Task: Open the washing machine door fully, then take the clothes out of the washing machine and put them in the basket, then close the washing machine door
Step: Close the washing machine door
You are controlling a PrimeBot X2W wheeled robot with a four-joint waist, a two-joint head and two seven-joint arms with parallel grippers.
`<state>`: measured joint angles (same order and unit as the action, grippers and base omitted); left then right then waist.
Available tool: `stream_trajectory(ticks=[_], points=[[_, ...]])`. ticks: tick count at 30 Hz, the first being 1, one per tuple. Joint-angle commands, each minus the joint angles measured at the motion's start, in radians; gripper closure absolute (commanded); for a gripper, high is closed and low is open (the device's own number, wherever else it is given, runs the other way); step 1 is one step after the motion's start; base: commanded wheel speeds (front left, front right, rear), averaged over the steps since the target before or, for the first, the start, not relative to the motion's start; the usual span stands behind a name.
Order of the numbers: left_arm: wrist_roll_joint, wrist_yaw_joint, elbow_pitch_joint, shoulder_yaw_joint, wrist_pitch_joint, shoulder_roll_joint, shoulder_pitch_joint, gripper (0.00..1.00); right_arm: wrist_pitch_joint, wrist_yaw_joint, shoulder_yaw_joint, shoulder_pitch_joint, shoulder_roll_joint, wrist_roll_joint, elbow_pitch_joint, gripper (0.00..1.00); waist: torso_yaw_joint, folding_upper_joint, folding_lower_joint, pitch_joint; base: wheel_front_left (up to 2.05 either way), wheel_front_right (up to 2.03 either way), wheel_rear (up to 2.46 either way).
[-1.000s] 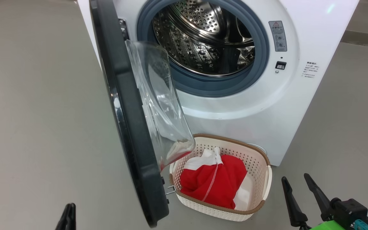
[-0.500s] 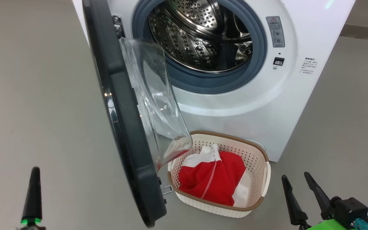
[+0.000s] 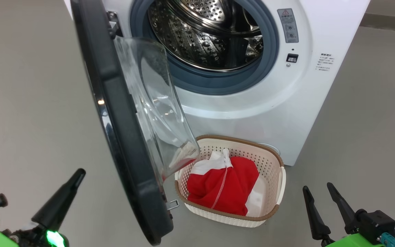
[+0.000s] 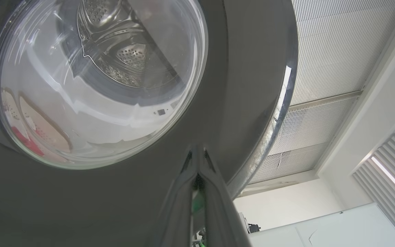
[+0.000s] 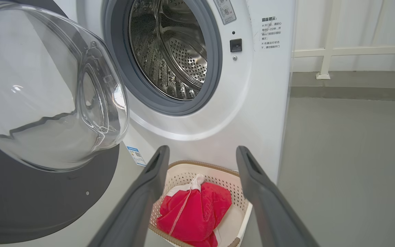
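Since the clothes lie in the basket, the left tool, pinched together and empty, is nearer the washing machine door, at its lower left.

The washing machine door had a dark rim of smooth plastic with a slight gloss, and its window was clear, shiny glass. The drum was polished, perforated metal and the gasket matt grey rubber. The basket was cream plastic, and the clothes were soft red cloth.
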<state>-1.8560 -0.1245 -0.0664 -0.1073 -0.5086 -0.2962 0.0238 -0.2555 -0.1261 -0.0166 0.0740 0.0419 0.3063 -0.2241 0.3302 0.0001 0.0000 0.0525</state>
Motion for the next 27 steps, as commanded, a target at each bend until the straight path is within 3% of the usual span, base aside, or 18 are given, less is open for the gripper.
stream_trajectory(ticks=[1, 11, 27], points=[[0.007, -0.006, -0.016, -0.052, -0.038, -0.004, 0.049, 1.0, -0.006, -0.005, -0.025, -0.047, 0.008, -0.001, 0.025, 0.0, -0.008, -0.0001, 0.0, 0.006, 0.0, 0.0, 0.0], [0.104, -0.006, 0.032, -0.054, -0.208, 0.098, 0.099, 1.0, -0.006, -0.005, -0.026, -0.06, 0.008, -0.003, 0.028, 0.0, -0.043, -0.0001, 0.0, 0.024, 0.0, 0.0, 0.0], [0.188, -0.006, 0.079, -0.063, -0.283, 0.211, 0.202, 1.0, -0.006, -0.005, -0.027, -0.084, 0.008, 0.009, 0.039, 0.0, -0.101, -0.0001, 0.0, 0.065, 0.0, 0.0, 0.0]])
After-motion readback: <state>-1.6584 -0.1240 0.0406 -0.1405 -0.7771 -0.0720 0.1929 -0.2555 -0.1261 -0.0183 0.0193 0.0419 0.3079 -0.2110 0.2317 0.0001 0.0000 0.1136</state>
